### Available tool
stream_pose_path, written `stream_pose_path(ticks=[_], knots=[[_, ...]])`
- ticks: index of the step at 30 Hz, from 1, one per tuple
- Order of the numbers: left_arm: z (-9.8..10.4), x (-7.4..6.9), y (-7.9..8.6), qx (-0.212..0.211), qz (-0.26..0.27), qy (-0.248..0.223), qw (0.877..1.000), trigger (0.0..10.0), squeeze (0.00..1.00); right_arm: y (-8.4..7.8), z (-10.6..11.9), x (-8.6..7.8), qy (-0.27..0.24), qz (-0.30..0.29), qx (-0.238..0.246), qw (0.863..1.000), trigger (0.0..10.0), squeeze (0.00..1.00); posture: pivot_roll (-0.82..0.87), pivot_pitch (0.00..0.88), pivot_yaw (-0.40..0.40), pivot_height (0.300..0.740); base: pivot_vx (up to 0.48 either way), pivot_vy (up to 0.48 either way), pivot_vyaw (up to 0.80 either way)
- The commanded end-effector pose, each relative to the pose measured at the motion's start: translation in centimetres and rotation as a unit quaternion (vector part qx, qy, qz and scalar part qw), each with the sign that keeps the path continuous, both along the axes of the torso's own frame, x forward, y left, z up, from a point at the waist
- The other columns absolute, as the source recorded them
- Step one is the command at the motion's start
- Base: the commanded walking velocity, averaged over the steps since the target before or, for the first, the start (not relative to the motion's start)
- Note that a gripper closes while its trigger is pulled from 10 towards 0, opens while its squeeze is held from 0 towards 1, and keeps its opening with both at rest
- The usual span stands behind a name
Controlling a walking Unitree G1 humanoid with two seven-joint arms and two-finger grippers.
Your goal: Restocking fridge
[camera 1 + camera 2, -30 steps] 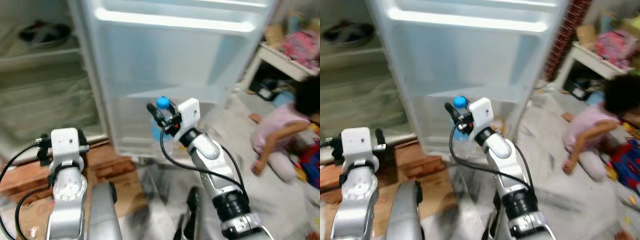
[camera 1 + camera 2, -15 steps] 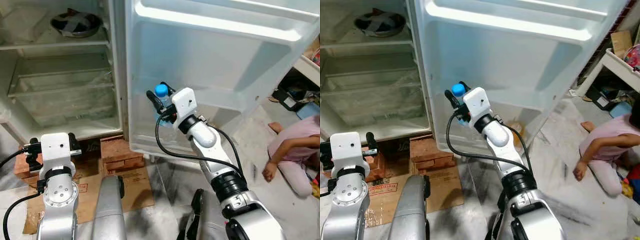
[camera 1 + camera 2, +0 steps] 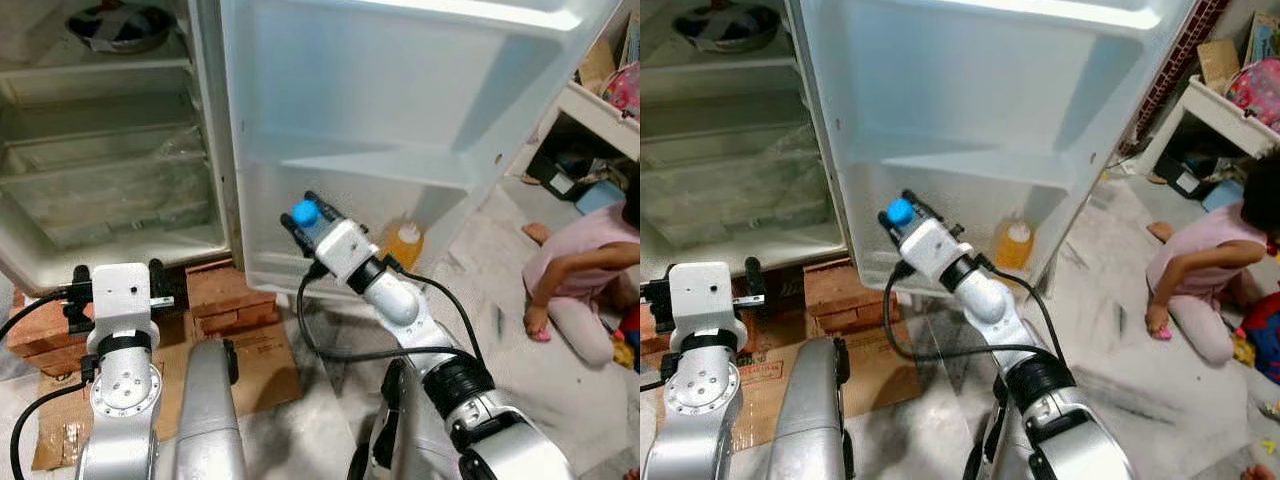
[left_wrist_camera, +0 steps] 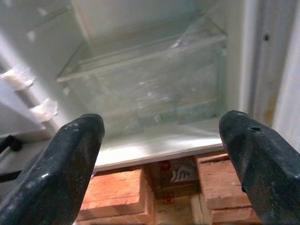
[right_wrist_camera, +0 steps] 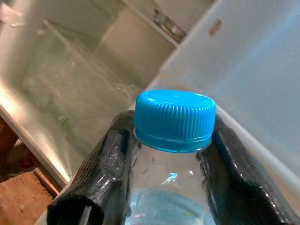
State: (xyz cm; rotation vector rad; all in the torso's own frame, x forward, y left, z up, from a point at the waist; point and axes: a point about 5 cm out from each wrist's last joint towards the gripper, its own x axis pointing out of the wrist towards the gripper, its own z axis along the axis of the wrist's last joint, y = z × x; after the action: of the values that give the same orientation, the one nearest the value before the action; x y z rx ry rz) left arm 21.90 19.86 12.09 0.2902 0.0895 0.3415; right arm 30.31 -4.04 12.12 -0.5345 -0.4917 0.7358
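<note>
Between the right tool's (image 5: pixel 164 187) fingers (image 5: pixel 101 178), a blue-capped bottle (image 5: pixel 174 140); clamped upright.

The right gripper (image 5: pixel 171 176) clamps a clear bottle (image 5: pixel 165 197) below its blue cap (image 5: pixel 175 119). Behind it stand the fridge interior (image 5: pixel 70 89) and the white door (image 5: pixel 253 79).

The bottom door shelf (image 3: pixel 940 215) has open room at its left; an orange bottle (image 3: pixel 1014 244) stands at its right end. The shelf above (image 3: pixel 980 165) overhangs it.
</note>
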Motion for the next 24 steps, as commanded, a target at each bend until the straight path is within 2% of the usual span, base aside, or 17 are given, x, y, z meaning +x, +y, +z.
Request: stream_pose_path(ticks=[1,5,9,11,16,24], knots=[[0.4,-0.5,-0.1,0.007,-0.007,-0.008,1.000,10.0,0.00,0.2,0.0,-0.2,-0.010,0.009,0.003,1.000,10.0,0.00,0.20,0.137,-0.094,0.500,0.000,0.000,0.00],[0.4,-1.1,0.1,0.011,-0.006,-0.002,1.000,10.0,0.00,0.8,0.1,0.0,-0.007,0.012,0.010,1.000,10.0,0.00,0.21,0.157,-0.093,0.500,0.000,0.000,0.00],[0.5,-1.7,0.1,0.013,-0.008,0.002,1.000,10.0,0.00,1.2,0.4,0.1,-0.023,0.012,0.010,1.000,10.0,0.00,0.22,0.177,-0.091,0.485,0.000,0.000,0.00],[0.6,-2.0,0.1,0.017,-0.012,0.004,1.000,10.0,0.00,1.3,0.6,0.5,-0.048,0.001,-0.003,0.999,10.0,0.00,0.23,0.192,-0.090,0.471,0.000,0.000,0.00],[0.9,-2.2,0.1,0.023,-0.016,0.004,1.000,10.0,0.00,0.8,1.4,2.2,-0.085,-0.045,-0.026,0.995,10.0,0.00,0.24,0.206,-0.086,0.471,0.000,0.000,0.00],[1.1,-2.3,0.0,0.031,-0.023,-0.001,0.999,10.0,0.00,0.5,2.3,4.2,-0.104,-0.124,-0.033,0.986,10.0,0.00,0.26,0.214,-0.089,0.471,0.000,0.000,0.00]])
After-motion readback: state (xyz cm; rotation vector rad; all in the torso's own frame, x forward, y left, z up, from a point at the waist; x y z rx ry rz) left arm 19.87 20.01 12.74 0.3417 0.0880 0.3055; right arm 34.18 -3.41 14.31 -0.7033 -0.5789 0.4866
